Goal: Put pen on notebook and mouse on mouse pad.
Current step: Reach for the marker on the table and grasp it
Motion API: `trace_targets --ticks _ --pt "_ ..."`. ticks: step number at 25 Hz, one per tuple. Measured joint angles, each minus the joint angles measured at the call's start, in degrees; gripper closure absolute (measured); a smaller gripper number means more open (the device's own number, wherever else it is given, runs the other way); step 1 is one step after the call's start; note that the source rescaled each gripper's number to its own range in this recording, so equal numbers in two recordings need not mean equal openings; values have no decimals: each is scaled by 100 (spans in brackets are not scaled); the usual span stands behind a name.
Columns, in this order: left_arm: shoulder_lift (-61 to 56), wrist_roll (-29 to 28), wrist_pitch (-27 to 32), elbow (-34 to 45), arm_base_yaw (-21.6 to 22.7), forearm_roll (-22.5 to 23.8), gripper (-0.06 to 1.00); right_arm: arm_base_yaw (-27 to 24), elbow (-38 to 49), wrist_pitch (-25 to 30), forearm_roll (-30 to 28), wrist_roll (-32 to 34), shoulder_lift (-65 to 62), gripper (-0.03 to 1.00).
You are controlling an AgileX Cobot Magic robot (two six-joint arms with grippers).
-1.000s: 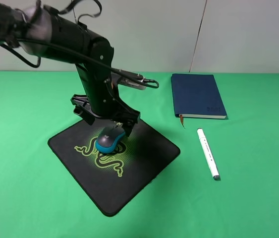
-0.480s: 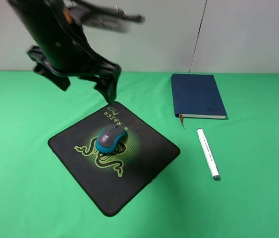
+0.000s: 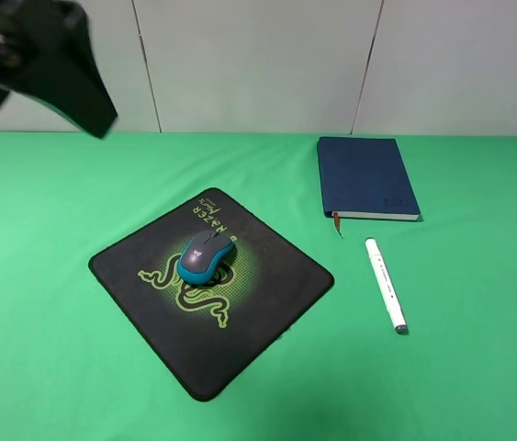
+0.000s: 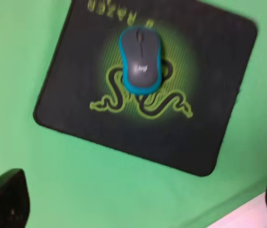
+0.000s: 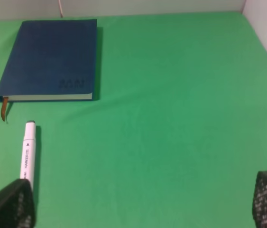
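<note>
Although 1 of 2 jobs looks done, the other is open. Green worktop (image 3: 56, 367) carries the mouse pad (image 3: 272, 280) left of centre, turned corner-on to the near edge, and the notebook (image 3: 364, 176) toward the far edge, right of centre. Left gripper (image 4: 140, 204) and right gripper (image 5: 138, 206) are both spread wide, holding nothing. Mouse (image 3: 205, 256) sits on the pad's logo (image 3: 189, 296). Pen (image 3: 386, 284) lies on the cloth just in front of the notebook, not touching. Risk: the round barrel rolls under an off-centre pinch, or rolls off the cover on release.
</note>
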Motion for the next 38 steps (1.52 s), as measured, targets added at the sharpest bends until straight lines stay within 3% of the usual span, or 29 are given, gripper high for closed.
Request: trace_targets --ticks 8,14,21,38 --pt "-878 622 5 306 0 22 -5 0 0 0 0 0 0 -3" --pt "-1617 711 5 995 162 20 -5 0 0 0 0 0 0 -3" --pt "-2874 711 5 2027 968 25 -5 0 0 0 0 0 0 -3" --pt "-6118 900 -166 4424 3456 -154 -5 0 0 0 0 0 0 -3"
